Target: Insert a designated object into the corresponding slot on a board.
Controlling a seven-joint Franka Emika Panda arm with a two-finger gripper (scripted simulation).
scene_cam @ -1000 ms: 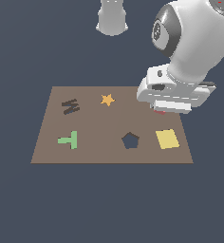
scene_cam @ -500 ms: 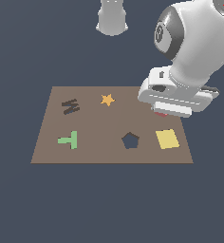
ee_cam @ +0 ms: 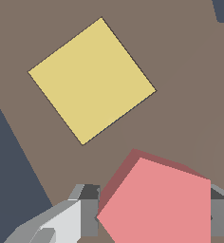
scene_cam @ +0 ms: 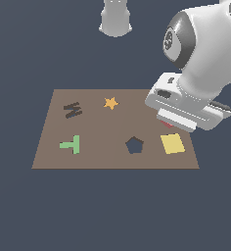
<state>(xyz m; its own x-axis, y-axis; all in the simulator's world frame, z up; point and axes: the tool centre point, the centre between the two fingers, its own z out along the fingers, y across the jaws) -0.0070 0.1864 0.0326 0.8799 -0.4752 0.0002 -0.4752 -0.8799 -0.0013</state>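
My gripper (scene_cam: 169,123) is shut on the pink-red pentagon block (ee_cam: 156,204); the wrist view shows a grey finger (ee_cam: 80,216) on each side of it. In the exterior view only a sliver of the block (scene_cam: 167,125) shows under the hand, over the brown board (scene_cam: 98,128) near its right edge. The dark navy pentagon slot (scene_cam: 134,145) lies on the board, to the exterior view's left of the gripper and nearer the front edge. It is empty.
A flat yellow square (scene_cam: 172,143) lies just in front of the gripper and also shows in the wrist view (ee_cam: 91,80). An orange star (scene_cam: 110,103), a dark M mark (scene_cam: 72,109) and a green T (scene_cam: 71,145) sit further left. The arm's grey base (scene_cam: 116,17) stands behind the board.
The hand has drifted slightly toward the exterior view's right with the block still held. Nothing on the board has moved.
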